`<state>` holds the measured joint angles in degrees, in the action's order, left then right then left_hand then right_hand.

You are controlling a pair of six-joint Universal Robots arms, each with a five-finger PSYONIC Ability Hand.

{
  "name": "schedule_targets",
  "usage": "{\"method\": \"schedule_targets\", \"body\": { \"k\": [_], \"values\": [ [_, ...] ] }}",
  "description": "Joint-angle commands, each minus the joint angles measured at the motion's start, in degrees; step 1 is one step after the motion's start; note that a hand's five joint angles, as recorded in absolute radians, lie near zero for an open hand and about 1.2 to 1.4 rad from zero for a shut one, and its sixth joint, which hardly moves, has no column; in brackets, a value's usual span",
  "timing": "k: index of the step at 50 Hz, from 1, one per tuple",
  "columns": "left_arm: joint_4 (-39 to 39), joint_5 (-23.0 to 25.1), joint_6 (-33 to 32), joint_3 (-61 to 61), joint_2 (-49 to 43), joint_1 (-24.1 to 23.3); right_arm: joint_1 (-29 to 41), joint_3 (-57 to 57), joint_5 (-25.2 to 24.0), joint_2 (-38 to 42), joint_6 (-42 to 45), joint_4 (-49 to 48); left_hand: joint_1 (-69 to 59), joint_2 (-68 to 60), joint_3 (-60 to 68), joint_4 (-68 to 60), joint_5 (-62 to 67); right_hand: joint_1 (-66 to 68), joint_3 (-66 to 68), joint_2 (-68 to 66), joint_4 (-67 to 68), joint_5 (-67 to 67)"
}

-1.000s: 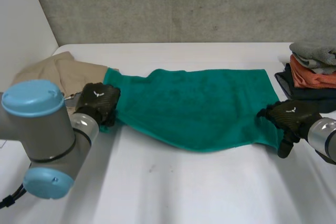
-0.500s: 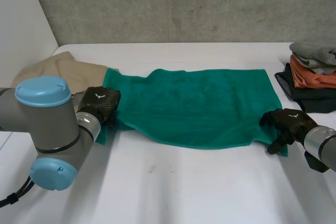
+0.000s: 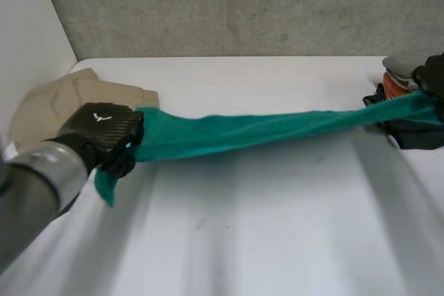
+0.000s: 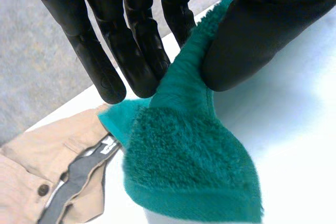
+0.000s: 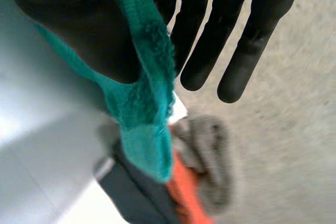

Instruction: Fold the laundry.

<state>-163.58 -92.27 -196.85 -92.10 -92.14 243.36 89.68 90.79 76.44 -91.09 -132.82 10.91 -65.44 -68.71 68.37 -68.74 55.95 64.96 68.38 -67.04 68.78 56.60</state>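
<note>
The green towel (image 3: 243, 132) lay flat a moment ago. Now it is up off the table (image 3: 263, 240), stretched into a taut band between the two hands. The left hand (image 3: 104, 133) pinches one corner between thumb and fingers, a tail dangling below it and beige trousers (image 3: 62, 102) just behind. The right hand (image 3: 433, 74) pinches the other end above the pile of folded clothes (image 3: 414, 136).

Towel (image 3: 243, 132): hangs above the table (image 3: 243, 240), strung between both hands.
Left hand (image 3: 103, 136): at the towel's left end, just before the trousers (image 3: 55, 102).
Right hand (image 3: 436, 74): at its right end, over the pile of folded clothes (image 3: 406, 133).
</note>
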Motion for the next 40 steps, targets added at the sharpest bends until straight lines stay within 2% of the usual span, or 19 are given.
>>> {"method": "schedule_targets", "body": {
  "k": [1,4,6,9,10,15,17,20,23,24,25,29,35,40],
  "values": [
    [3.9,1.0,-11.9,-4.0,4.8,0.0,0.3,-3.2,0.9,-4.0,15.7,13.3,-14.6,-11.3,11.6,-11.3,14.1,15.0,11.6,-13.0,11.2,13.4],
    [3.1,0.7,-16.5,-6.1,3.4,-0.2,0.7,-1.5,1.4,-1.6,16.9,14.1,-14.6,-11.3,11.6,-11.3,14.1,15.0,11.6,-13.0,11.2,13.4],
    [1.5,0.6,-17.6,-6.3,0.6,-0.2,1.5,-0.3,1.6,4.0,17.1,14.1,-14.6,-11.3,11.6,-11.3,14.1,15.0,11.6,-13.0,11.2,13.4],
    [-3.9,-0.1,-18.7,-4.9,-8.7,0.3,3.6,-1.0,2.7,10.7,16.8,13.4,-14.6,-11.3,11.6,-11.3,14.1,15.0,11.6,-13.0,11.2,13.4],
    [-5.4,-0.4,-18.8,-4.1,-10.9,0.3,5.6,-3.1,4.7,14.9,16.5,12.7,-14.6,-11.3,11.6,-11.3,14.1,15.0,11.6,-13.0,11.2,13.4],
    [-13.7,-5.0,-20.7,9.3,-24.8,0.5,11.0,-12.7,12.4,24.5,12.1,5.9,-14.6,-11.3,11.6,-11.3,14.1,15.0,11.6,-13.0,11.2,13.4],
    [-16.0,-7.2,-23.7,16.8,-28.5,0.5,12.7,-20.9,15.0,28.6,9.7,-1.6,-14.6,-11.3,11.6,-11.3,14.1,15.0,11.6,-13.0,11.2,13.4],
    [-20.7,-7.7,-29.8,26.3,-31.2,0.6,13.0,-27.4,15.1,29.7,7.9,-9.7,-14.6,-11.3,11.6,-11.3,14.1,15.0,11.6,-13.0,11.2,13.4],
    [-33.9,-6.3,-36.8,36.8,-32.1,0.7,13.1,-32.2,15.1,29.4,3.1,-22.9,-14.6,-11.3,11.6,-11.3,14.1,15.0,11.6,-13.0,11.2,13.4],
    [-36.8,-5.7,-37.5,37.9,-32.1,0.7,13.3,-33.4,15.1,28.7,0.6,-29.9,-14.6,-11.3,11.6,-11.3,14.1,15.0,11.6,-13.0,11.2,13.4],
    [-43.8,-4.2,-38.2,40.1,-32.0,1.0,13.3,-33.7,15.1,27.8,-0.9,-34.4,-14.6,-11.3,11.6,-11.3,14.1,15.0,11.6,-13.0,11.2,13.4],
    [-55.2,-2.7,-37.8,42.5,-31.7,2.2,13.4,-33.7,15.3,26.1,-3.3,-44.2,-14.6,-11.3,11.6,-11.3,14.1,15.0,11.6,-13.0,11.2,13.4],
    [-53.5,-5.3,-34.8,40.0,-30.8,2.4,14.7,-33.1,13.9,27.4,-3.5,-40.6,-14.6,-11.3,11.6,-11.3,14.1,15.0,11.6,-13.0,11.2,13.4],
    [-52.5,-6.2,-29.1,31.4,-28.3,3.4,14.8,-29.4,12.8,28.3,-3.9,-38.6,-14.6,-11.3,11.6,-11.3,14.1,15.0,11.6,-13.0,11.2,13.4]
  ]
}}
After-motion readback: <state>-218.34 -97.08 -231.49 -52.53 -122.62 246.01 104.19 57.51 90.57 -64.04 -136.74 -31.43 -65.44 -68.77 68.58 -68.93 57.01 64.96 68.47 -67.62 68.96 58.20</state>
